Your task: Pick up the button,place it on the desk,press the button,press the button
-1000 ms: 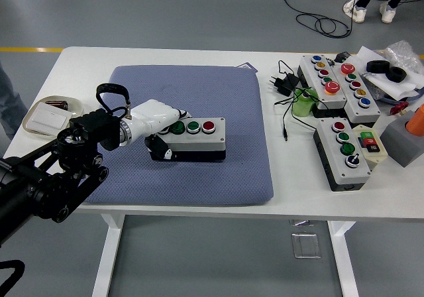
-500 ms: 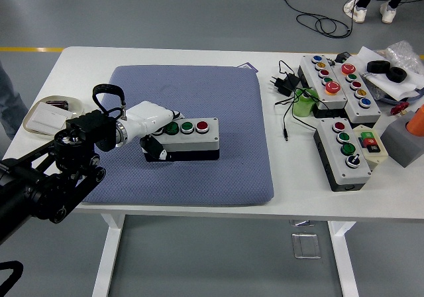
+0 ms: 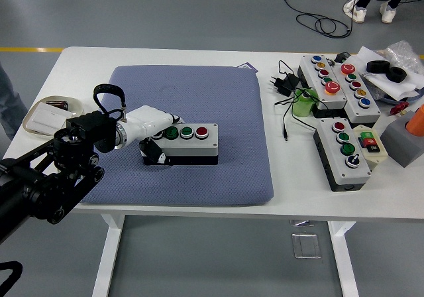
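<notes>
A grey button box (image 3: 189,143) with two green buttons and one red button on top is at the blue-grey mat (image 3: 218,105). My left hand (image 3: 156,138), white with black fingertips, comes in from the lower left and is opening around the box's left end, fingers over its top and thumb at its front. The box rests on or just above the mat; I cannot tell which. My right arm is out of view.
Several other button boxes (image 3: 341,152) (image 3: 334,85) stand at the right of the white table, with cables and a black adapter (image 3: 283,83), a green cup (image 3: 303,105) and a grey block (image 3: 404,141). A white tray (image 3: 48,115) sits at the left edge.
My left hand has lowered the button box towards the mat, a little to the left, and is letting go of its left end.
</notes>
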Motion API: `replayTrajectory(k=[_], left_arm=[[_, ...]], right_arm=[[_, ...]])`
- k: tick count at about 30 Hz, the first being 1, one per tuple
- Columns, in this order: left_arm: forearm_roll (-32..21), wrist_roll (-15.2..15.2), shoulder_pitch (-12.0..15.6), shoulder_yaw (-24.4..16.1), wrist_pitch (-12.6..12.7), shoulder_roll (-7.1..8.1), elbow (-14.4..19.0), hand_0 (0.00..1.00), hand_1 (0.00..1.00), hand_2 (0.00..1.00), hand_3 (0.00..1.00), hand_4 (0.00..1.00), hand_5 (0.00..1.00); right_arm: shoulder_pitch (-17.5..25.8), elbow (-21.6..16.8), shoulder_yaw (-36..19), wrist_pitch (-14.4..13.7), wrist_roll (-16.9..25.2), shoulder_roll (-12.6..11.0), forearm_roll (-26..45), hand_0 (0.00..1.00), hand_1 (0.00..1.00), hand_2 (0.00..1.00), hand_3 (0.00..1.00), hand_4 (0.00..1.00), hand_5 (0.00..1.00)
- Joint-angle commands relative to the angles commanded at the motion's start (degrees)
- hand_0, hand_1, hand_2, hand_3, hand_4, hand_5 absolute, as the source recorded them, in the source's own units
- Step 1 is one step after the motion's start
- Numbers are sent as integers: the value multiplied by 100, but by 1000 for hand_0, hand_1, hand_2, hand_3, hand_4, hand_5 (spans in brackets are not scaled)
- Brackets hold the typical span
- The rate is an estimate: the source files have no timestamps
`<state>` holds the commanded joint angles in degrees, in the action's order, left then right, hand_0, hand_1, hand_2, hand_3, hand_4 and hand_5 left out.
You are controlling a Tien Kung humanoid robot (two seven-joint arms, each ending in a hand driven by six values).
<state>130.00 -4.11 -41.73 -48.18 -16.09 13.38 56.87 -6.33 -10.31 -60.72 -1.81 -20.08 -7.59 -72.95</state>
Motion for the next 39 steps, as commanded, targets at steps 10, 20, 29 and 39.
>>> replayTrajectory(k=[10,20,29,39], left_arm=[[0,172,39,-99,-46,25,143,907,968,998,998,792,424],[0,91,114,-343,-395,92,638,944,996,998,998,861,497],[0,-63,219,-678,-500,178,1024,979,998,998,998,823,439],[0,870,276,-1025,-160,342,2079,518,499,553,931,346,34]], right_arm=[[33,0,1,9,0,-6,-4,667,649,710,599,394,249],[67,0,-24,7,2,-8,-25,667,649,710,599,394,245],[51,0,-21,10,2,-4,-23,667,649,709,599,395,247],[42,0,-43,0,11,-7,-21,667,649,710,599,395,245]])
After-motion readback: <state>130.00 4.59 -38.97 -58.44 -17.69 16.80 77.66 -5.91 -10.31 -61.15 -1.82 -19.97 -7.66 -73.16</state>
